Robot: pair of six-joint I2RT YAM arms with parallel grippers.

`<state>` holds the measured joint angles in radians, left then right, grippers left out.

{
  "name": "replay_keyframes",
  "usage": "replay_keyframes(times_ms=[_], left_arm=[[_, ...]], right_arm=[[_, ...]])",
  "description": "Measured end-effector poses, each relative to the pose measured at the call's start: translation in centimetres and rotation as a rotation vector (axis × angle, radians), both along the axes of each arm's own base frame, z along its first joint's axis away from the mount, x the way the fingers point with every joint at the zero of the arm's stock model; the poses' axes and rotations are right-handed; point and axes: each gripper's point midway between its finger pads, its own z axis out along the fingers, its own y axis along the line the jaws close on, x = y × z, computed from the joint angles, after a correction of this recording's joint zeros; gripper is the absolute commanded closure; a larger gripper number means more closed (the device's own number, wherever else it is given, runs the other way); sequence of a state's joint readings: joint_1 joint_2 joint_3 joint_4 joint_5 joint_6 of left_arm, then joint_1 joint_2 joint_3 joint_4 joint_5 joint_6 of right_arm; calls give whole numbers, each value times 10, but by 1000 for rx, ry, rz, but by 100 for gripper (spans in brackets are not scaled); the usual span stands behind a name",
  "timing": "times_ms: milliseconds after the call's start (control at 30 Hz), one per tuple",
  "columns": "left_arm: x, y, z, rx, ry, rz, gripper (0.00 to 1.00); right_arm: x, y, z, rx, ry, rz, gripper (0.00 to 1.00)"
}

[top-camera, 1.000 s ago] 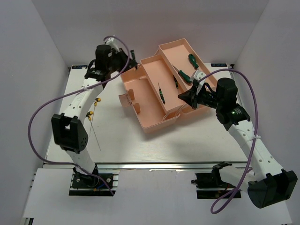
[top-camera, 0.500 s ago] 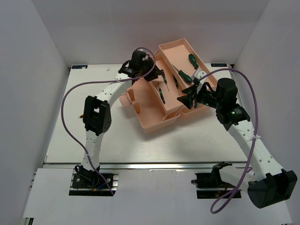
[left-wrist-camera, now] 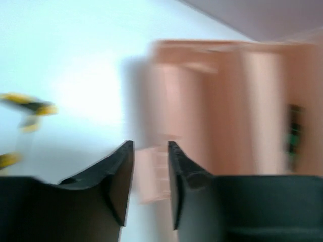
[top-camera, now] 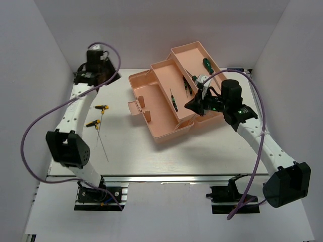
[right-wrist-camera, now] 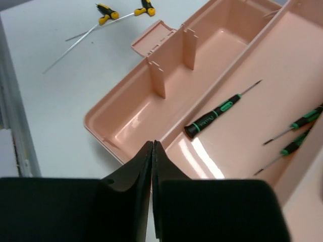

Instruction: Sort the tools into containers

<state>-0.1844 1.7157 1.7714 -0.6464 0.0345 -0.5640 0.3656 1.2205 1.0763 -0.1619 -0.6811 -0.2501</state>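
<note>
The salmon-pink toolbox (top-camera: 151, 113) lies open at the table's middle, its trays folded out. Several green-handled screwdrivers lie in its trays: three (top-camera: 173, 101) in the middle tray, also in the right wrist view (right-wrist-camera: 217, 113), others (right-wrist-camera: 298, 121) further right. Two yellow-handled screwdrivers (top-camera: 103, 107) lie on the table left of the box, also in the right wrist view (right-wrist-camera: 106, 12). My left gripper (top-camera: 101, 75) hangs over the far left corner, slightly open and empty (left-wrist-camera: 150, 146); its view is blurred. My right gripper (top-camera: 191, 105) is shut and empty (right-wrist-camera: 152, 143) above the box's near right part.
A long thin metal shaft (top-camera: 103, 146) lies on the table near the yellow screwdrivers. White walls close in the table on the left, back and right. The toolbox's latch flap (top-camera: 135, 107) sticks out to the left.
My left arm has swung from over the toolbox back to the far left corner. My right gripper has shifted a little left over the box, still shut.
</note>
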Motion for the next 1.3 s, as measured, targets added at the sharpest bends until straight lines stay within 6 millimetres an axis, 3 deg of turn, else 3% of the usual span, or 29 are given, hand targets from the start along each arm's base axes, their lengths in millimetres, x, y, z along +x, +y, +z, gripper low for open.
replay_keyframes(times_ms=[33,100,133,167,267,400,700,900,1233,1300], left_arm=[[-11,30,-9,52,30,54,51],[-29,81,-33,174,88,137,50],[-39,96,-51,226,136,155,50],[-47,106,-69,271,183,158,50],[-69,117,-131,376,335,115,51],[-79,125,-180,439,463,63,50],[-69,165,-230,467,565,79,45],[-52,164,-258,461,597,42,45],[-28,161,-267,445,571,27,46],[-21,162,-267,444,560,34,51]], right_arm=[[-1,3,-1,1,8,7,94],[-3,8,-3,-1,21,23,75],[-4,11,-5,-1,29,28,67],[-5,12,-6,-2,36,33,59],[-7,16,-9,-10,44,45,54],[-6,16,-7,-14,36,40,48],[-4,12,-11,-41,39,21,47],[-4,8,-16,-61,47,6,47],[0,9,-3,-61,19,6,47],[2,9,0,-62,10,7,47]])
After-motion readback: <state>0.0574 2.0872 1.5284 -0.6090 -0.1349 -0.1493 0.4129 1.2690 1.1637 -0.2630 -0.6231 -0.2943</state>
